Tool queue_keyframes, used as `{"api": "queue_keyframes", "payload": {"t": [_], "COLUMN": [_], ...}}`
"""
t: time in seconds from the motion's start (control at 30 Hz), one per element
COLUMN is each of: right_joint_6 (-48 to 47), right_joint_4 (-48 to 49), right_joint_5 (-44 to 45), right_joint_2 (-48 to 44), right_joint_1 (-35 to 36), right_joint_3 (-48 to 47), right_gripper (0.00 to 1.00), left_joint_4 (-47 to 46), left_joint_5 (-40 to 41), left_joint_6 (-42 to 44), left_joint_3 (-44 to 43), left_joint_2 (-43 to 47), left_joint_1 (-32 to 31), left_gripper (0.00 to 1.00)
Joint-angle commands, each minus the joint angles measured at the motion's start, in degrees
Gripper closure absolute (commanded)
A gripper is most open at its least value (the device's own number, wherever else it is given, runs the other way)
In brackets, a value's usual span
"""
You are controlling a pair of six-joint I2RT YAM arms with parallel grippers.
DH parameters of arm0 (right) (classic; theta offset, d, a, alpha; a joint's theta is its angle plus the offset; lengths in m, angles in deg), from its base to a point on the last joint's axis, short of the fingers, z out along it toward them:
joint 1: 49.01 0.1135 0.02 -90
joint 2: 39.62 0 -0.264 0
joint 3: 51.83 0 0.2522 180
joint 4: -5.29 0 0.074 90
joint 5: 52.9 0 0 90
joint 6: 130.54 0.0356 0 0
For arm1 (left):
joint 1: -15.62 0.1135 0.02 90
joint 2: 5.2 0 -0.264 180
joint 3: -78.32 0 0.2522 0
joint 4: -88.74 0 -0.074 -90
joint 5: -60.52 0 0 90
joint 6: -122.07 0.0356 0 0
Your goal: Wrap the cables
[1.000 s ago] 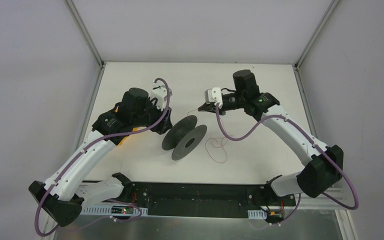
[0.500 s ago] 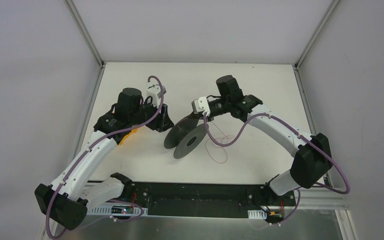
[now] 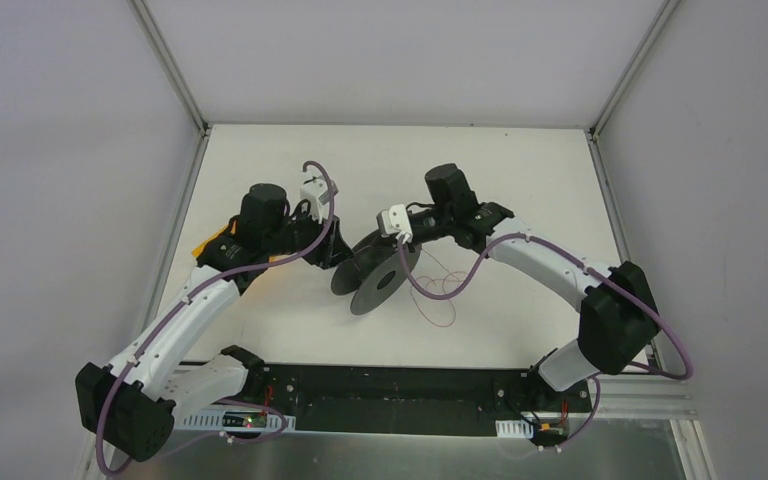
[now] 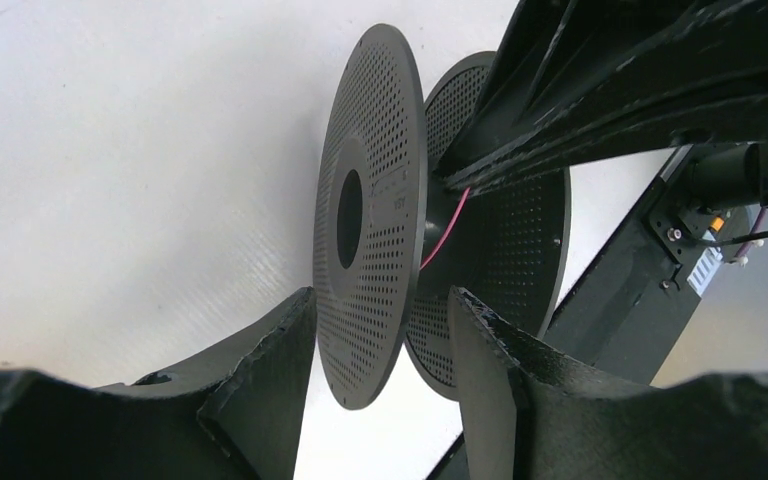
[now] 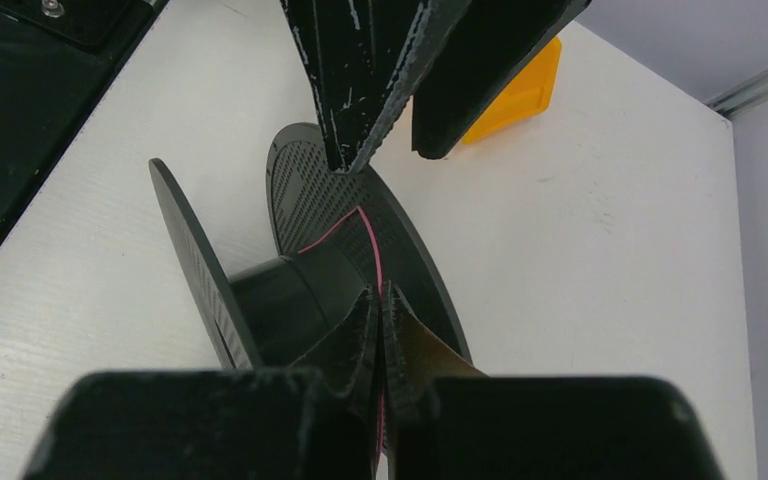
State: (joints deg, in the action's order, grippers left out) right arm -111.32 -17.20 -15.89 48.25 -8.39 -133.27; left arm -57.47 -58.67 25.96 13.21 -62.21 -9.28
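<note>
White table | wire leads from right fingers over spool hub

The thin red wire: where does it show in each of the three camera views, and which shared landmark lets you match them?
Top external: loose loops of the wire on the table, right of the spool.
Left wrist: a short red stretch between the spool's flanges.
Right wrist: a pink line rising from the shut right tool, beside the hub.
Shared landmark: the dark two-flanged spool.
</note>
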Motion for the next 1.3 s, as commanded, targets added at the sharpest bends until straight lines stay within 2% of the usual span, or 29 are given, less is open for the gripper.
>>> {"api": "queue_keyframes", "payload": {"t": [0.0,0.47,0.67,1.27], "right_joint_6": [2.06,3.78,6.6,8.75], "right_joint_4": [6.46,8.47,12.72,13.76], "right_joint_5": [-0.15,1.05,1.19,1.07], "right_joint_2": [-0.87,-1.8,-1.85,-1.36], "right_joint_1": [0.48,0.66,0.61,0.92], "right_joint_3": [2.1,4.13,4.86,5.14], "right_gripper": [1.0,1.0,1.0,1.0], "left_joint_4": [-6.99,-10.05,-10.01,-9.98], "left_joint_5": [-4.57,-5.47,-2.5,4.97], "left_joint_6": [0.74,2.9,4.22,5.54], "left_joint_3": [1.49,4.09,4.21,3.74], "left_joint_2": [-0.88,-1.84,-2.06,-2.67], "left_joint_1": [0.12,-0.64,-1.8,-3.48], "left_gripper": [0.5,0.52,0.52,0.61]}}
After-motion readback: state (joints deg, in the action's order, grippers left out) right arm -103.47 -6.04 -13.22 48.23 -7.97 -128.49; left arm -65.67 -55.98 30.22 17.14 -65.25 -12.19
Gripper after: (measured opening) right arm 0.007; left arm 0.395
